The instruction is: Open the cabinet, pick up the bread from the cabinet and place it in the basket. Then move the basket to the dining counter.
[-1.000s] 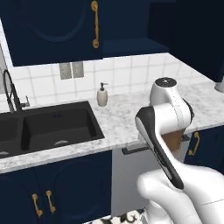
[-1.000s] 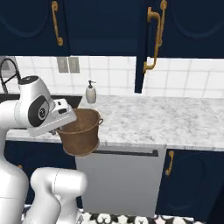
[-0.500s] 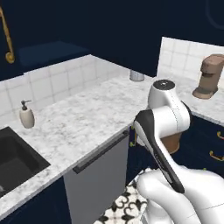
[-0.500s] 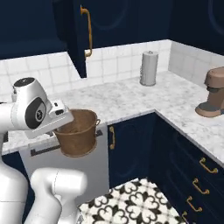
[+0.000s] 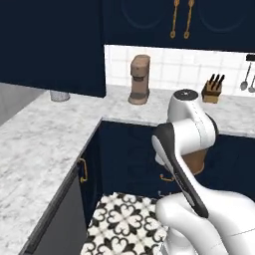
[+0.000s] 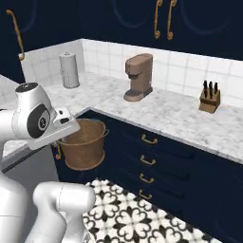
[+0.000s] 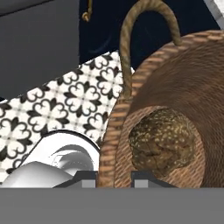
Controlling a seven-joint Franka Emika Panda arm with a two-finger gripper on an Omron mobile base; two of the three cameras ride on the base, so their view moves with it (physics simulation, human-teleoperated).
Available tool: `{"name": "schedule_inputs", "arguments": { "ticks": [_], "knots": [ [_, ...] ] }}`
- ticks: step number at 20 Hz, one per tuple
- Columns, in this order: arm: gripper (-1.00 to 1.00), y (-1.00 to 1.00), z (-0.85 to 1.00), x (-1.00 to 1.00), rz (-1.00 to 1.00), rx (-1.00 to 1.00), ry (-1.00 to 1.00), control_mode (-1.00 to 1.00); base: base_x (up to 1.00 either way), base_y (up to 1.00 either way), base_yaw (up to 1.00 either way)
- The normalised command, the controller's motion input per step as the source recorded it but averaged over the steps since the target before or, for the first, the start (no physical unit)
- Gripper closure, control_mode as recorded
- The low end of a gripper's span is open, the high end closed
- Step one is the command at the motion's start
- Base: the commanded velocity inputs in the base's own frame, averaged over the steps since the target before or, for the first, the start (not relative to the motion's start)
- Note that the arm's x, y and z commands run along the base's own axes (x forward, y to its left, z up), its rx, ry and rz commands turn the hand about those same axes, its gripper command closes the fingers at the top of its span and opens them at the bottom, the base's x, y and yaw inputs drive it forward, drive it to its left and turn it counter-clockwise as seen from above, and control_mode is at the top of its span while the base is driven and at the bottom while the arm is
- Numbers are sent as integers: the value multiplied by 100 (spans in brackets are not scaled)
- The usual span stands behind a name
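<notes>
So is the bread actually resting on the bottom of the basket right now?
Touching. The hand view looks down into the basket and shows the bread sitting on its woven floor, with no gap around it.

A marble counter (image 6: 180, 116) ran along white tiled walls (image 6: 182, 71) over navy drawers (image 6: 161, 161); patterned floor tiles (image 6: 137, 213) lay below.

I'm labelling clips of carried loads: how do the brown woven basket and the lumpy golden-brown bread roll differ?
The brown woven basket is a hollow bucket; the lumpy golden-brown bread roll is a solid lump. The basket is far larger, and the roll lies on its base. The basket's wall is ribbed weave with a rolled rim and a loop; the roll's crust is mottled. The gripper clamps the basket's rim, not the roll. Both are brown.
</notes>
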Motion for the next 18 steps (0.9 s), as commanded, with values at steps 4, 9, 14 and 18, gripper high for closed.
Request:
{"name": "schedule_inputs", "arguments": {
  "ticks": [4, 9, 14, 18],
  "knots": [
    [100, 0, 0, 0, 0, 0, 0, 100, 0, -60, -86],
    [100, 0, 0, 0, 0, 0, 0, 100, 0, -66, -85],
    [100, 0, 0, 0, 0, 0, 0, 100, 0, -72, -83],
    [100, 0, 0, 0, 0, 0, 0, 100, 0, -76, -82]
  ]
}}
